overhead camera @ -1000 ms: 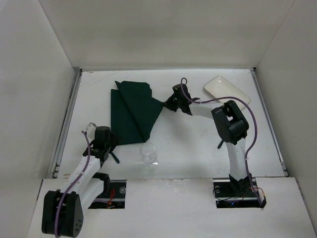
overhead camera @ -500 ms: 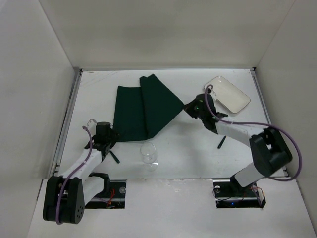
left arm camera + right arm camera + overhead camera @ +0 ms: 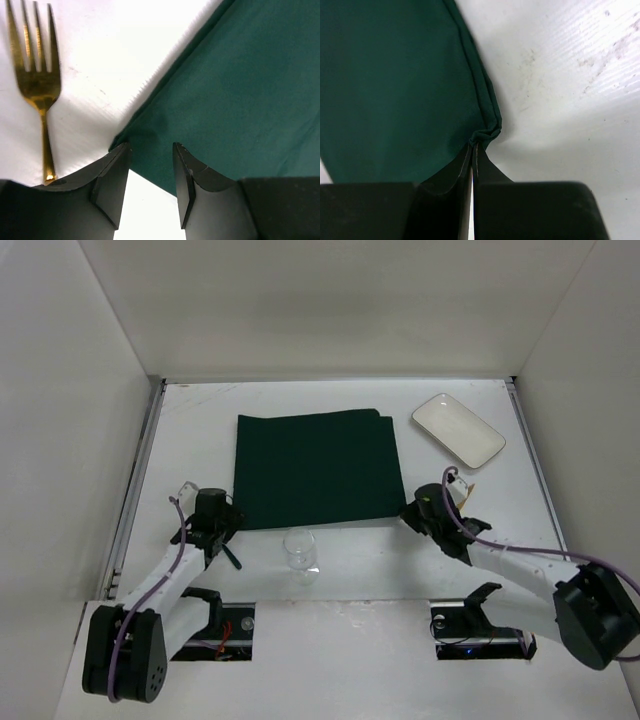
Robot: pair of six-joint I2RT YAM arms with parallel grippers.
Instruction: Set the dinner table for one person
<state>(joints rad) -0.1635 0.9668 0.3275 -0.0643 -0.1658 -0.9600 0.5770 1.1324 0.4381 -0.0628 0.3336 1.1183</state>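
The dark green placemat (image 3: 315,468) lies spread flat on the white dinner table (image 3: 360,560). My right gripper (image 3: 405,514) is low at the placemat's near right corner. In the right wrist view this gripper (image 3: 474,146) is shut on the bunched corner of the cloth (image 3: 395,75). My left gripper (image 3: 228,524) sits at the near left corner. Seen from the left wrist, it (image 3: 150,147) is open, and the cloth's corner (image 3: 225,90) lies just in front of its fingertips. A gold fork (image 3: 37,75) lies on the table to their left.
A white rectangular plate (image 3: 458,428) sits at the back right. A clear glass (image 3: 299,550) stands near the front edge, just below the placemat. A slim dark item (image 3: 232,556) lies beside my left gripper. White walls enclose the table on three sides.
My right gripper has drawn the folded half of the placemat over to the near right, so the cloth now lies open and flat. The left gripper stayed at its corner and narrowed a little.
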